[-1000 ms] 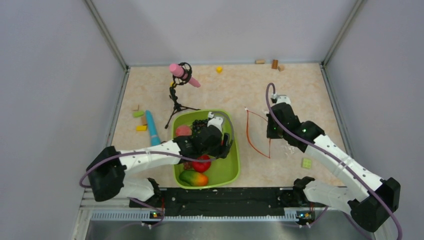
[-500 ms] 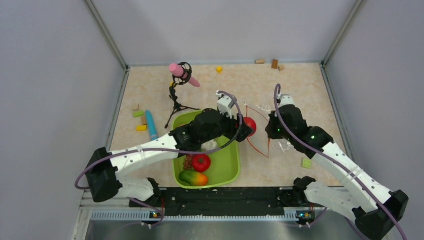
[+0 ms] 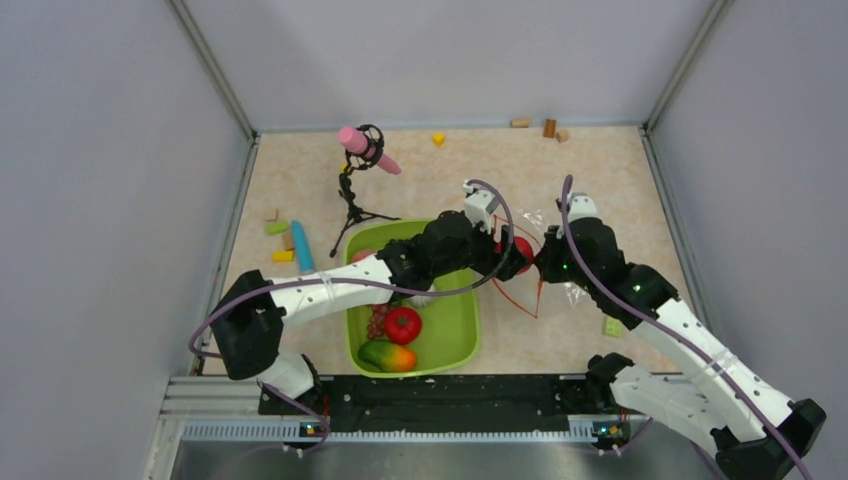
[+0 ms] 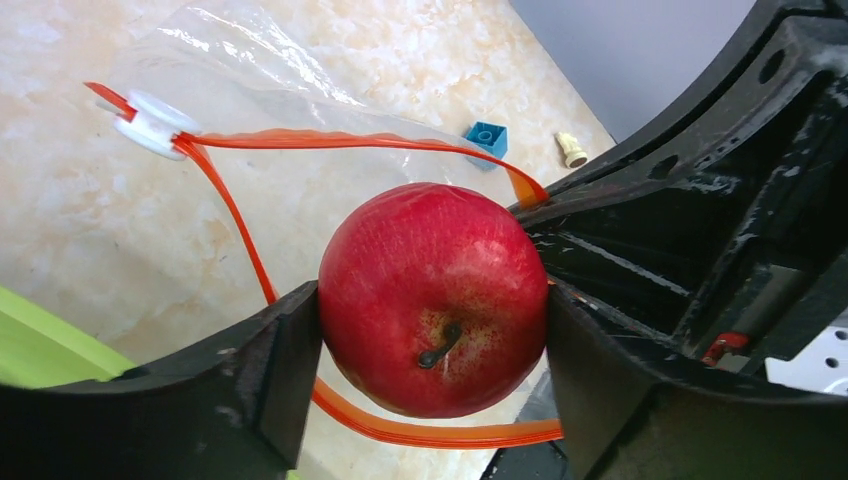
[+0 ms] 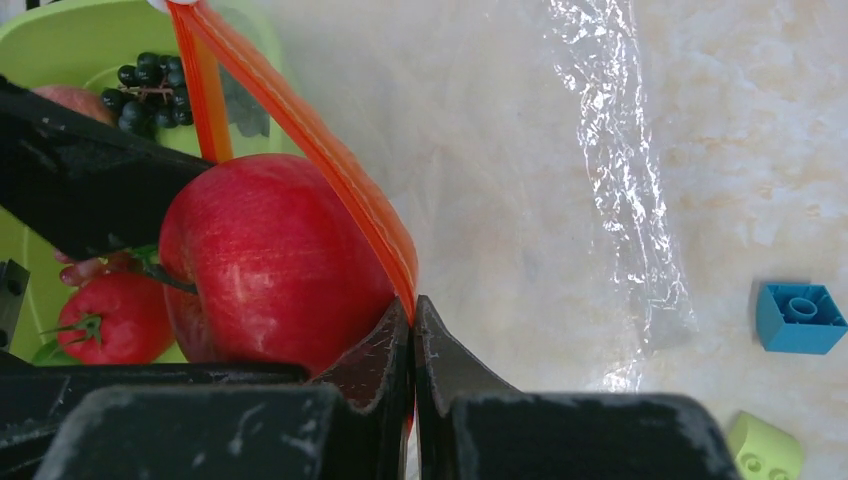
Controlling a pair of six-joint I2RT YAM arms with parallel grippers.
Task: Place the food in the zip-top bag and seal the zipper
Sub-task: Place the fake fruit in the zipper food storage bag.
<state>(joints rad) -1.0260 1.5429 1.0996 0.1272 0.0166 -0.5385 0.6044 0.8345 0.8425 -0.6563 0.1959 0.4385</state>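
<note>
In the centre of the left wrist view, the left gripper (image 4: 430,345) holds a red apple (image 4: 432,290) between its two wide-set fingers, one finger pressing on each side of the fruit. The apple hangs at the open mouth of the zip-top bag (image 4: 250,80). The orange-red zipper (image 4: 340,138) makes a loop there, one band passing above the apple and one below it. The clear bag itself lies on the marble-patterned table (image 4: 60,200) toward the upper left of this frame. In the lower middle of the right wrist view, the right gripper (image 5: 412,345) has its jaws fully together, and they pinch the zipper band just beside the apple, keeping this edge of the mouth lifted. In the top view, the two grippers meet right of the green tray (image 3: 465,330), near the middle of the frame. A tomato (image 3: 402,324), dark grapes (image 5: 155,85) and an orange-green piece (image 3: 388,356) still lie in this tray. A light green block (image 5: 800,318) rests on the table at the right edge.
</note>
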